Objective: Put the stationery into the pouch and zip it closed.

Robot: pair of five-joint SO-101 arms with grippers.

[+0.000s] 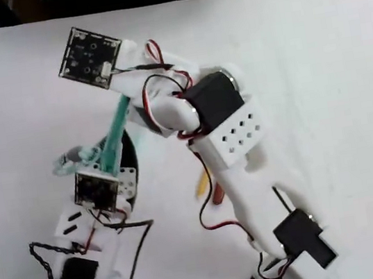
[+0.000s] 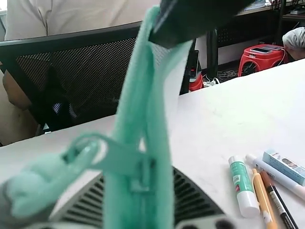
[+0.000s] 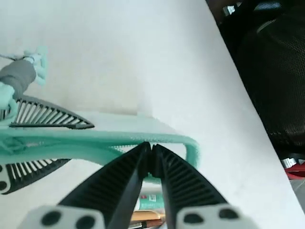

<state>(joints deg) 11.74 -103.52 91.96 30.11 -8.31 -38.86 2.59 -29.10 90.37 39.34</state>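
White table (image 2: pixel 228 114): glue stick (image 2: pixel 240 186), pens (image 2: pixel 261 198), perhaps boxed eraser (image 2: pixel 286 167) lying together

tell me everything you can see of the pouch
The pouch is mint green, soft and fabric-like, held edge-on above the white table between both arms. The right gripper is shut on the rim at one end; the other end sits at the left gripper. Its green zip pull, with a fluffy pom-pom, hangs near that end.
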